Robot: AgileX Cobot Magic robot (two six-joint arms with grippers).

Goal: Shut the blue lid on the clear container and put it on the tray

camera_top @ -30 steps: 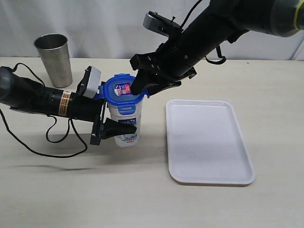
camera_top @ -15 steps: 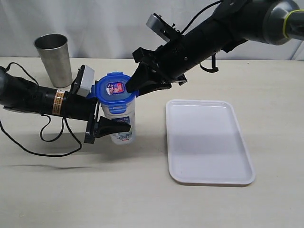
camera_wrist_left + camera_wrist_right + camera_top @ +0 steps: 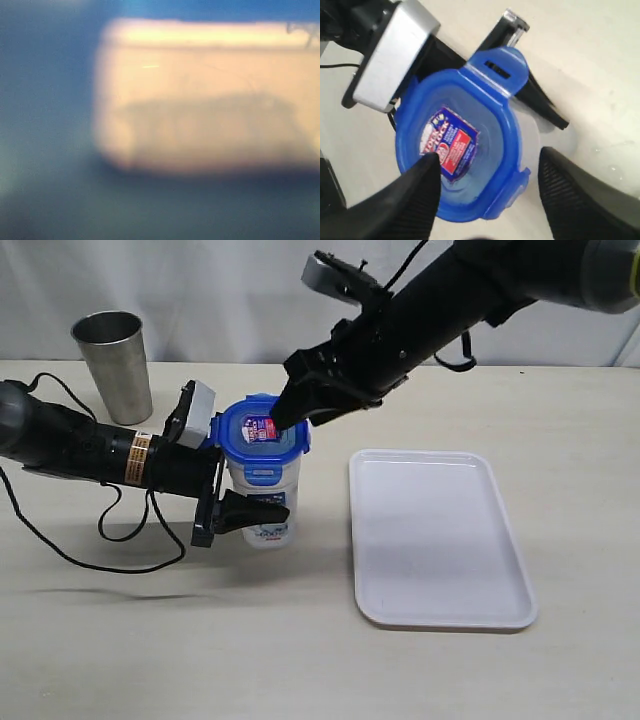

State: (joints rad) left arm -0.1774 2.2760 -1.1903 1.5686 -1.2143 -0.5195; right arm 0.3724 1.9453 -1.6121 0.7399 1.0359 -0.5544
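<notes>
The clear container [image 3: 264, 502] stands upright on the table with the blue lid [image 3: 262, 430] sitting level on its mouth. My left gripper [image 3: 243, 511] comes in from the left and is shut on the container's body, one black finger across its front. My right gripper [image 3: 289, 415] hovers open just above the lid. In the right wrist view the blue lid [image 3: 462, 145] lies below the right gripper [image 3: 487, 157], one finger over the red-and-white sticker [image 3: 451, 145] and the other beyond the rim. One flap [image 3: 497, 67] sticks outward. The left wrist view is a blur.
The white tray [image 3: 440, 612] lies flat to the right of the container, a short gap apart, with nothing on it. A tapered steel cup [image 3: 113, 365] stands at the back left. Black cable [image 3: 120, 530] loops on the table under the left arm.
The left arm swung the container left, then back right, and it now stands more upright. The right gripper followed above the lid and has lifted slightly.
</notes>
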